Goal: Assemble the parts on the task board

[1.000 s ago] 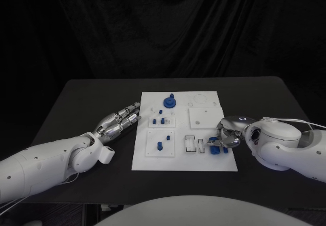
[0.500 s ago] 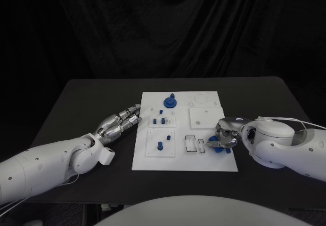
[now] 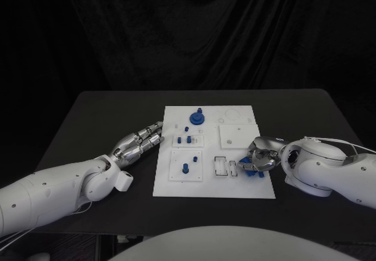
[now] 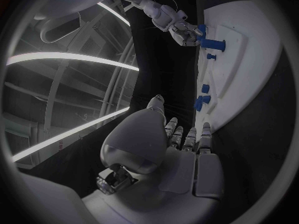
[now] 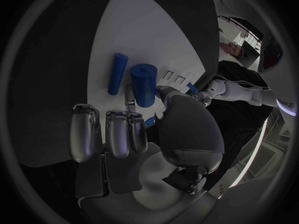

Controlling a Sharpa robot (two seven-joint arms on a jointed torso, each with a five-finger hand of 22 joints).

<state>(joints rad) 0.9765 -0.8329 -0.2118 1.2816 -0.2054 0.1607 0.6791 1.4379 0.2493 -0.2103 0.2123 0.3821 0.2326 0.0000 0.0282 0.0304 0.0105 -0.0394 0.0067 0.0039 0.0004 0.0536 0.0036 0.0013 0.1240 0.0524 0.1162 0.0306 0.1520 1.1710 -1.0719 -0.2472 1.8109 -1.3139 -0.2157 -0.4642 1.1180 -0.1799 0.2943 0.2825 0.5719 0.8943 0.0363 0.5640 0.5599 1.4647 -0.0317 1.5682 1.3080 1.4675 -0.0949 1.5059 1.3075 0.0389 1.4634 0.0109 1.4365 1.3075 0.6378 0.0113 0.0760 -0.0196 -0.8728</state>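
Note:
The white task board lies mid-table. At its near right edge my right hand curls over blue parts. In the right wrist view the thumb and a finger close on either side of a thick blue cylinder on the board, with a thinner blue pin lying beside it. My left hand is held above the table left of the board, fingers straight, holding nothing. A blue knob stands at the board's far end.
Small blue pegs and one more peg stand in the board's left panels. Two narrow slots lie just left of my right hand. The left wrist view shows the board with pegs and my right hand beyond.
My right hand has turned a little at the wrist and settled lower over the blue parts at the board's near right. The left hand has stayed put.

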